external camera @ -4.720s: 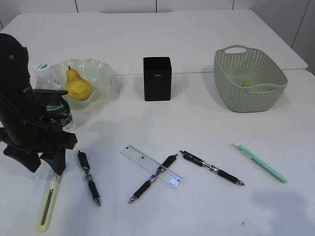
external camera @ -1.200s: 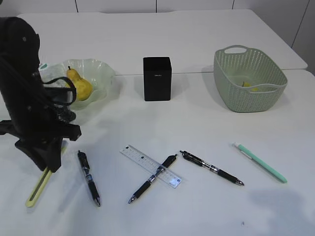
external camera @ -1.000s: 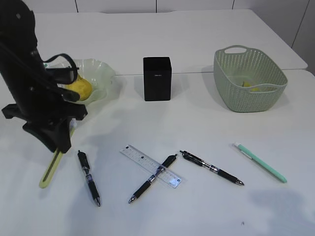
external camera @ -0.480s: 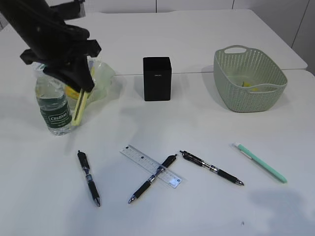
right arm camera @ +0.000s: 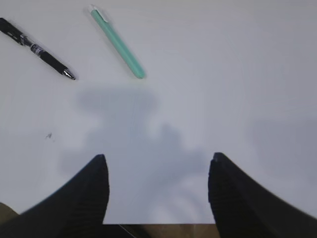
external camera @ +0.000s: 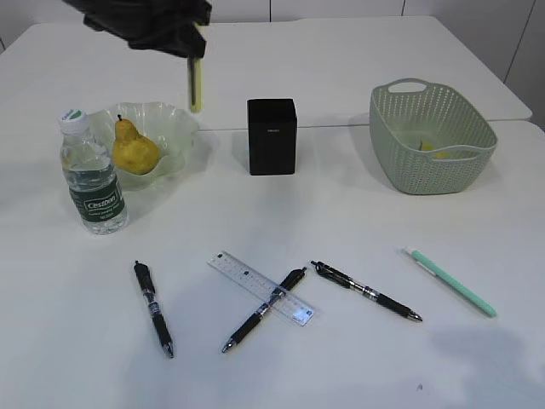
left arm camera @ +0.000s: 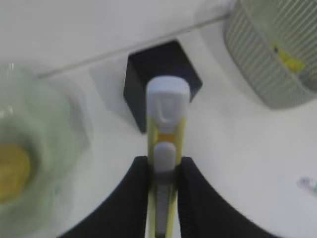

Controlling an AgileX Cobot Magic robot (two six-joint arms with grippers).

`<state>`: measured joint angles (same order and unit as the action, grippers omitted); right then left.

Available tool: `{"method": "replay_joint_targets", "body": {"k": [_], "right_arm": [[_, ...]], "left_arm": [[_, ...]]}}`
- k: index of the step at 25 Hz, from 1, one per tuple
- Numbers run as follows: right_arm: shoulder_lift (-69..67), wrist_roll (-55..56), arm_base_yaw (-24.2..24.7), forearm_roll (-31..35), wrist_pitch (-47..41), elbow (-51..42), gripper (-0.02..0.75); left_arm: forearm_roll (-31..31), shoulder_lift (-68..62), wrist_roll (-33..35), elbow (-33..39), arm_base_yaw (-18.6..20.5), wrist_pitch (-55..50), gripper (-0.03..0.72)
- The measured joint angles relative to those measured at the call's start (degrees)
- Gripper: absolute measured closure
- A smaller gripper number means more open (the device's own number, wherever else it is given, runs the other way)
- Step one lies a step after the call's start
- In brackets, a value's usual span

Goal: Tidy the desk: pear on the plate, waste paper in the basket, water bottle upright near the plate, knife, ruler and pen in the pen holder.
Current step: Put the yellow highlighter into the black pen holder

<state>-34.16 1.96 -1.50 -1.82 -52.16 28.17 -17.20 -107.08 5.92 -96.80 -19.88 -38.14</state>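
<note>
White desk spreads around the black pen holder (external camera: 272, 136), the landmark. Left of it and above, the left gripper (left arm camera: 163, 171) clamps the yellow knife (external camera: 196, 83) near its middle, hanging it vertical, likely so it drops in lengthwise. The right gripper (right arm camera: 156, 186), jaws apart and empty, hovers nearer the front edge than the green pen (right arm camera: 117, 43).

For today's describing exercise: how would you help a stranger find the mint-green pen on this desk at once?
Start at the green basket on the desk's right side. Come toward the front edge to the mint-green pen, lying slanted and alone. The other pens to its left are black, one crossing the ruler.
</note>
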Motion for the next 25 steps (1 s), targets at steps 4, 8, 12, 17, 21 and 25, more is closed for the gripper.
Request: {"method": "replay_joint_targets", "body": {"k": [4, 8, 12, 17, 21, 25], "right_arm": [[0.0, 0.0, 0.0, 0.0, 0.7, 0.0, 0.242], [0.0, 0.0, 0.0, 0.0, 1.8, 0.0, 0.242], [0.0, 0.0, 0.0, -0.1, 2.8, 0.0, 0.242], [0.0, 0.0, 0.0, -0.2, 3.4, 0.0, 0.242], [0.0, 0.0, 0.0, -0.8, 3.5, 0.0, 0.242], [0.0, -0.1, 0.0, -0.9, 4.6, 0.0, 0.243]], "left_arm": [[-0.2, -2.7, 2.5, 0.0, -2.9, 13.9, 0.594], [-0.3, -7.1, 3.0, 0.0, -5.7, 25.2, 0.594], [-0.7, -11.6, 3.1, 0.0, -7.3, 34.2, 0.594], [-0.9, -15.1, 3.1, 0.0, -7.9, 43.1, 0.594], [-1.0, -17.2, 3.1, -0.1, -7.9, 47.6, 0.594], [-1.1, -19.3, 3.1, -0.1, -7.9, 50.2, 0.593]]}}
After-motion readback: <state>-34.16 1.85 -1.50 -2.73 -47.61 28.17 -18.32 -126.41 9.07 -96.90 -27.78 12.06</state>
